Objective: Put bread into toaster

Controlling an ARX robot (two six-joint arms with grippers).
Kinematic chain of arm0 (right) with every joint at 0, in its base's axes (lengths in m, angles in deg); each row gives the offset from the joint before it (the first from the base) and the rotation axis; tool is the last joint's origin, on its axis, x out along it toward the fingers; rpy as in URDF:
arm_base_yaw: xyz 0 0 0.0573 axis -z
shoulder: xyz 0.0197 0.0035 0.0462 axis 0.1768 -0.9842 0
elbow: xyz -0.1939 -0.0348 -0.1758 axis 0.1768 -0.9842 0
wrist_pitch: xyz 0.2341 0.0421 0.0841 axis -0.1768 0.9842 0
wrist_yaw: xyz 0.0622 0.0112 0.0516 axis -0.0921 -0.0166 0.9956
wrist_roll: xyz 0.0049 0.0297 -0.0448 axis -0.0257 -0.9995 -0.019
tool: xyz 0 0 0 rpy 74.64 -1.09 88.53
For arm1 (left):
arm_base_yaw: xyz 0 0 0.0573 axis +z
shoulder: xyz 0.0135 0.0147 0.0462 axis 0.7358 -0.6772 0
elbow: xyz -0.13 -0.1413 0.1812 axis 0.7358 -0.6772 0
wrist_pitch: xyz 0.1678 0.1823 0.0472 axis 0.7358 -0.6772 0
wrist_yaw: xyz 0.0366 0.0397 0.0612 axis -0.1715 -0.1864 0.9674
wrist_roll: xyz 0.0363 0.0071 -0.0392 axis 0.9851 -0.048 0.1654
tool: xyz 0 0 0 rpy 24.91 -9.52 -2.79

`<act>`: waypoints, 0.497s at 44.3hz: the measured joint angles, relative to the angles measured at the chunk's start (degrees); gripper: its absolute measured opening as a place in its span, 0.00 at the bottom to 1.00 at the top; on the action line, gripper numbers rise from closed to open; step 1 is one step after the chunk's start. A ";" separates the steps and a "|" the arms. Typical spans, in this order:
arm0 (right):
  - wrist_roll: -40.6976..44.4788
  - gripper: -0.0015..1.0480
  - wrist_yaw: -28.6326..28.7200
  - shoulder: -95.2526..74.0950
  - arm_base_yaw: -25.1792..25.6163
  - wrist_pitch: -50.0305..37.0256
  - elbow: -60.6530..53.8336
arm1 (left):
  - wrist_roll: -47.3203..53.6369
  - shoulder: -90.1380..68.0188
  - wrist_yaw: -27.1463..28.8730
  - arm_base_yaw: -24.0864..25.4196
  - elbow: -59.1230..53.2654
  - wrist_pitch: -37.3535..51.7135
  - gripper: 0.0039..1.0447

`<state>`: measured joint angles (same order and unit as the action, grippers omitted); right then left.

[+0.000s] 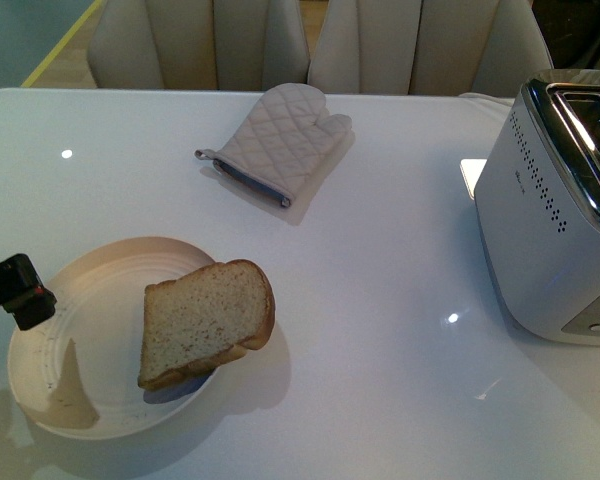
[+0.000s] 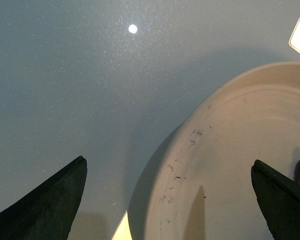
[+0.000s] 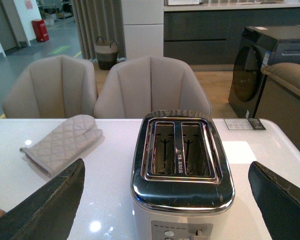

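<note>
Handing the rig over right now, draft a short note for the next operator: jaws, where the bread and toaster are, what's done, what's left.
Left gripper: jaws open, empty, at the left rim of the plate.
Right gripper: jaws open, empty, facing the toaster.
Bread: on the plate, overhanging its right rim. Toaster slots empty.
Done: nothing yet.
Left: grasp the bread, carry it over, drop it into a slot.

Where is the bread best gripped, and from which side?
Probably the rounded crust end, from the toaster side: the bread lies tilted across the plate rim, that end seemingly raised off the table, leaving room for the jaws.
</note>
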<state>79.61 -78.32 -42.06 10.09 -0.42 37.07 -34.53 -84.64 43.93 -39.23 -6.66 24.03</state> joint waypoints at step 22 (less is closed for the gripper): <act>0.00 0.91 0.00 0.00 0.00 0.00 0.00 | 6.03 -8.70 2.80 -6.03 5.38 1.14 0.38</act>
<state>79.61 -78.32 -42.06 10.09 -0.42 37.07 -28.50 -93.34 46.73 -45.27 -1.28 25.16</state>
